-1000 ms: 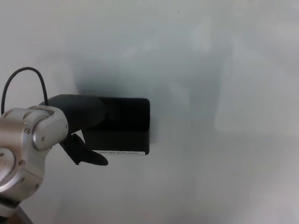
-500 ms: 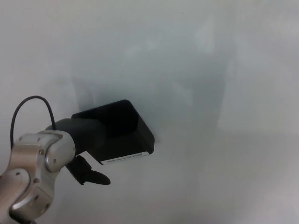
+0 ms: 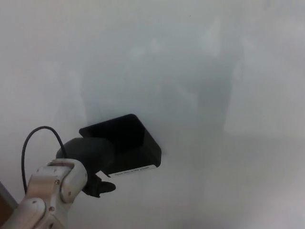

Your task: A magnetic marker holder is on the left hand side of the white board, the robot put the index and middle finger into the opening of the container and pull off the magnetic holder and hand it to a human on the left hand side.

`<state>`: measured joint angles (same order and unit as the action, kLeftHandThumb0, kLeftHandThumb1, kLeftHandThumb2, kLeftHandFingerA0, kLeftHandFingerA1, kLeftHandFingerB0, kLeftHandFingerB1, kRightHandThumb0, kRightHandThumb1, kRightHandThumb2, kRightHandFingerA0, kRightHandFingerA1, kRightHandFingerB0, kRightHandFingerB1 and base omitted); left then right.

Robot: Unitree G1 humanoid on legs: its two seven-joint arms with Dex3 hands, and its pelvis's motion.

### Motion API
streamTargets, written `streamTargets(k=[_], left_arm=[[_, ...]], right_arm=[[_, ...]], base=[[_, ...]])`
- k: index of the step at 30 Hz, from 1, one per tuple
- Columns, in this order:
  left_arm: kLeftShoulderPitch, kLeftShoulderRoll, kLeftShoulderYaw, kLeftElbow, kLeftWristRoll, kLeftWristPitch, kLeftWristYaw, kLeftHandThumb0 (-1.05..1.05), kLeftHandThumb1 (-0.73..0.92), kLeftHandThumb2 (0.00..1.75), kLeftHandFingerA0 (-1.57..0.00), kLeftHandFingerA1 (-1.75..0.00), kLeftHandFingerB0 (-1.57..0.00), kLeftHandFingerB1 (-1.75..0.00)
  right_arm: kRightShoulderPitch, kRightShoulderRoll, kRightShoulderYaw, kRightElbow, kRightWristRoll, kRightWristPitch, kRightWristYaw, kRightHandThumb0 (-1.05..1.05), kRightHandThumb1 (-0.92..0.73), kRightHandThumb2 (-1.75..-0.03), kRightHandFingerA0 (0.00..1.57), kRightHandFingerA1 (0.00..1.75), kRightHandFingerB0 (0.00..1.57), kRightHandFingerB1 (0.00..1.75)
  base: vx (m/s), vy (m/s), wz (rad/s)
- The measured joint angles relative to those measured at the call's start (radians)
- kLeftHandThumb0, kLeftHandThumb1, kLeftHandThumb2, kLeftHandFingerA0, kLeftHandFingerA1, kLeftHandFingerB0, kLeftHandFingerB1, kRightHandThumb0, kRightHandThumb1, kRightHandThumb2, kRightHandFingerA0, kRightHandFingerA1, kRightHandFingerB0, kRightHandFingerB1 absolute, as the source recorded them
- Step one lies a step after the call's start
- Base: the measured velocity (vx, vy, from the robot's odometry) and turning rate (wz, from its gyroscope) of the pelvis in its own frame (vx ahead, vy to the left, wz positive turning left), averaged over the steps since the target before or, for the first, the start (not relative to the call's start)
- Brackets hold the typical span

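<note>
Nearest the camera, lower left: silver wrist housing [image 3: 52,195] of the left arm, a black cable [image 3: 33,143] looping up off it. Just beyond it, the left hand [image 3: 90,157], black, reaching up and to the right into the magnetic marker holder [image 3: 126,140]. The two thick fingers appear to sit inside the holder's opening; the thumb [image 3: 102,187] hangs below and outside it, tip free. So the hand reads as hooked into the holder rather than spread, though black on black hides how tightly. Holder lies immediately right of and above the hand, touching it, in the lower left of the whiteboard [image 3: 214,71]. Its body is tilted: the top edge rises to the right, the white label strip [image 3: 136,170] along its lower edge rises to the right. Long axis runs roughly left to right along the board. Whether its back is in contact with the board or lifted off, cannot tell. Right hand not in view, so the left is the only one placed to act. Judgement: the pull must come toward the robot, then carry leftward for the handover. No person visible.
</note>
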<state>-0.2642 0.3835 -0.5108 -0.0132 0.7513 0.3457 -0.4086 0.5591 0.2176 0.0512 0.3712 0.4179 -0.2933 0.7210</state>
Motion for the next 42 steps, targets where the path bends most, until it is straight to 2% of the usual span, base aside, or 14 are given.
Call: streamTargets(k=[1, 2, 3, 4, 10, 13, 16, 17, 23, 25, 29, 33, 36, 42], left_arm=[[0.004, -0.006, -0.001, 0.016, 0.003, -0.009, 0.026, -0.12, 0.74, 0.58, -0.62, -1.57, -0.65, -1.17], [0.01, -0.013, -0.002, 0.036, 0.006, -0.023, 0.055, -0.12, 0.74, 0.58, -0.62, -1.57, -0.65, -1.17], [0.016, -0.022, -0.001, 0.051, 0.005, -0.033, 0.077, -0.14, 0.8, 0.6, -0.63, -1.63, -0.53, -1.38], [0.022, -0.032, 0.002, 0.068, 0.005, -0.043, 0.102, -0.17, 0.74, 0.72, -0.69, -1.43, -0.76, -1.03], [0.045, -0.09, 0.066, 0.151, -0.032, -0.102, 0.201, -0.18, 0.73, 0.82, -0.71, -1.44, -0.79, -0.97], [0.05, -0.118, 0.106, 0.167, -0.062, -0.104, 0.206, -0.13, 0.75, 1.0, -0.74, -1.54, -0.75, -1.1], [0.043, -0.131, 0.147, 0.165, -0.107, -0.104, 0.182, -0.24, 0.71, 0.97, -0.72, -1.75, -0.6, -1.29], [0.042, -0.131, 0.149, 0.165, -0.11, -0.104, 0.179, -0.11, 0.7, 1.0, -0.7, -1.71, -0.63, -1.31], [0.02, -0.131, 0.2, 0.166, -0.192, -0.108, 0.104, -0.11, 0.73, 0.93, -0.63, -1.75, -0.52, -1.45], [0.018, -0.131, 0.208, 0.168, -0.209, -0.108, 0.087, -0.17, 0.72, 0.83, -0.57, -1.75, -0.41, -1.64], [0.016, -0.134, 0.231, 0.178, -0.272, -0.095, 0.014, -0.18, 0.74, 0.74, -0.54, -1.75, -0.49, -1.53], [0.036, -0.138, 0.262, 0.203, -0.341, -0.054, -0.073, -0.2, 0.82, 0.66, -0.54, -1.75, -0.45, -1.66], [0.044, -0.142, 0.281, 0.211, -0.376, -0.034, -0.114, -0.16, 0.73, 0.71, -0.71, -1.75, -0.6, -1.53], [0.077, -0.176, 0.346, 0.217, -0.502, 0.037, -0.235, -0.2, 0.73, 0.63, -0.82, -1.68, -0.69, -1.43]], right_arm=[[0.0, 0.0, 0.001, 0.0, 0.0, 0.001, 0.0, -0.63, -0.71, -0.63, 0.85, 0.51, 0.72, 0.45], [0.0, -0.001, 0.002, 0.0, 0.0, 0.002, 0.0, -0.63, -0.71, -0.63, 0.85, 0.51, 0.72, 0.45], [0.0, -0.001, 0.002, 0.0, 0.0, 0.002, -0.001, -0.63, -0.72, -0.63, 0.86, 0.52, 0.72, 0.45], [-0.001, 0.0, 0.002, 0.0, 0.0, 0.002, -0.002, -0.63, -0.72, -0.63, 0.88, 0.52, 0.73, 0.46], [-0.004, -0.001, 0.0, 0.0, 0.001, 0.001, -0.002, -0.62, -0.71, -0.63, 0.87, 0.52, 0.72, 0.45], [-0.004, -0.003, 0.0, -0.001, 0.002, 0.001, -0.002, -0.61, -0.72, -0.63, 0.89, 0.51, 0.74, 0.44], [-0.005, -0.003, 0.001, -0.001, 0.002, 0.002, -0.001, -0.62, -0.71, -0.63, 0.89, 0.51, 0.72, 0.46], [-0.005, -0.003, 0.002, -0.001, 0.002, 0.002, -0.002, -0.64, -0.72, -0.63, 0.89, 0.52, 0.71, 0.46], [-0.009, 0.001, 0.004, -0.001, 0.002, 0.003, -0.001, -0.61, -0.74, -0.63, 0.87, 0.53, 0.7, 0.46], [-0.01, 0.001, 0.005, -0.001, 0.002, 0.003, -0.002, -0.61, -0.72, -0.63, 0.88, 0.52, 0.72, 0.45], [-0.014, 0.001, 0.005, -0.001, 0.002, 0.003, -0.001, -0.61, -0.72, -0.63, 0.88, 0.52, 0.71, 0.45], [-0.018, 0.001, 0.006, 0.0, 0.002, 0.003, -0.001, -0.63, -0.72, -0.63, 0.88, 0.52, 0.7, 0.46], [-0.02, 0.001, 0.007, 0.0, 0.002, 0.004, -0.001, -0.62, -0.73, -0.63, 0.9, 0.52, 0.7, 0.46], [-0.027, 0.001, 0.011, 0.0, 0.002, 0.004, -0.001, -0.63, -0.72, -0.63, 0.89, 0.52, 0.7, 0.45]], base=[[0.0, 0.0, 0.0], [0.0, 0.0, 0.0], [0.0, 0.0, 0.0], [0.0, 0.0, 0.0], [0.0, 0.0, 0.0], [0.0, 0.0, 0.0], [0.0, 0.0, 0.0], [0.0, 0.0, 0.0], [0.0, 0.0, 0.0], [0.0, 0.0, 0.0], [0.0, 0.0, 0.02], [0.0, 0.0, 0.02], [0.0, 0.0, 0.0], [0.0, 0.0, 0.0]])
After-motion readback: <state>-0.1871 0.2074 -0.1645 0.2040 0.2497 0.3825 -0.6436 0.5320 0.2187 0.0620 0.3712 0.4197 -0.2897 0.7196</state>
